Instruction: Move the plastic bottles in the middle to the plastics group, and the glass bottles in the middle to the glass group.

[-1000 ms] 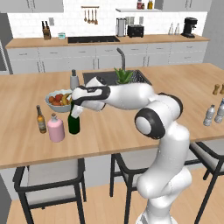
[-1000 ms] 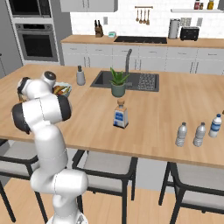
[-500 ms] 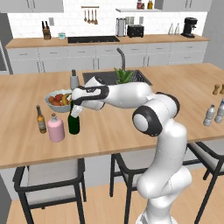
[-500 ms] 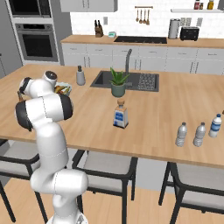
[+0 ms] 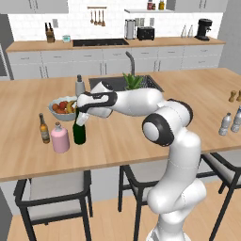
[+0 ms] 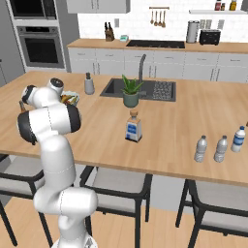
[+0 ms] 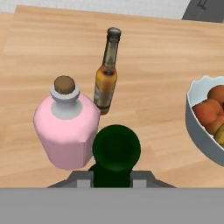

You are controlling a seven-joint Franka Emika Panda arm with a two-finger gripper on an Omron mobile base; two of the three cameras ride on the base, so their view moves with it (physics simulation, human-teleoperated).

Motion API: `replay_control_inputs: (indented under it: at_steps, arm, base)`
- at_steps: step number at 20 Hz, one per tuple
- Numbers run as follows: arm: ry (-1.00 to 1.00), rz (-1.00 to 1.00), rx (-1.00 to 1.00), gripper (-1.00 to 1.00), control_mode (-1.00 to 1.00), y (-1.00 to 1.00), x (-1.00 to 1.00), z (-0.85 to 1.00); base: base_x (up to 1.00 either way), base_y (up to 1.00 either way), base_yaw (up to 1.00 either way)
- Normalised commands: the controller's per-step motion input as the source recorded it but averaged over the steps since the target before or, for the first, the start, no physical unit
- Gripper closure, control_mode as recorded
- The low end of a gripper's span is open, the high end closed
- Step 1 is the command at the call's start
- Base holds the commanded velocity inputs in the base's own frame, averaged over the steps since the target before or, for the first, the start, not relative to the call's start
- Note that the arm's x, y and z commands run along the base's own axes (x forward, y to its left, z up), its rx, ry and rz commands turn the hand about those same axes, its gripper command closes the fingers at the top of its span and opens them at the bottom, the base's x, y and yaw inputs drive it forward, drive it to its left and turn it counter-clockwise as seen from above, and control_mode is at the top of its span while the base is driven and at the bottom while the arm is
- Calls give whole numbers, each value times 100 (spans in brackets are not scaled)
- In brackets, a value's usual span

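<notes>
the gripper [image 5: 83,118] is reaching out over the left part of the tabletop [image 5: 141,136] and is sitting at the neck of the green wine bottle [image 5: 79,132]; in the hand view the bottle's round mouth [image 7: 116,148] is lying between the two fingers, but i cannot tell whether they are pressing on it. the wine bottle is standing upright on the tabletop, just right of the pink flask [image 5: 60,137], with the brown beer bottle [image 5: 44,129] a little further left and the fruit bowl [image 5: 62,108] just behind. the blue-labelled bottle [image 6: 133,126] is standing in the middle of the tabletop, in front of the potted plant [image 6: 130,90]. three small clear bottles [image 6: 220,148] are standing grouped at the right end.
</notes>
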Motion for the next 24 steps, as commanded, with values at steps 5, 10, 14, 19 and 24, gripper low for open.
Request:
replay_control_inputs:
  at_steps: [5,10,14,19,24]
  arm:
    - [0,0,0,-100,-100,0,0,0]
    - [0,0,0,-100,-100,0,0,0]
    - [0,0,0,-100,-100,0,0,0]
    - [0,0,0,-100,-100,-5,0,0]
    - [0,-2,0,-100,-100,-37,-4,0]
  base:
    - [0,0,0]
    - [0,0,0]
    - [0,0,0]
    - [0,0,0]
    - [0,0,0]
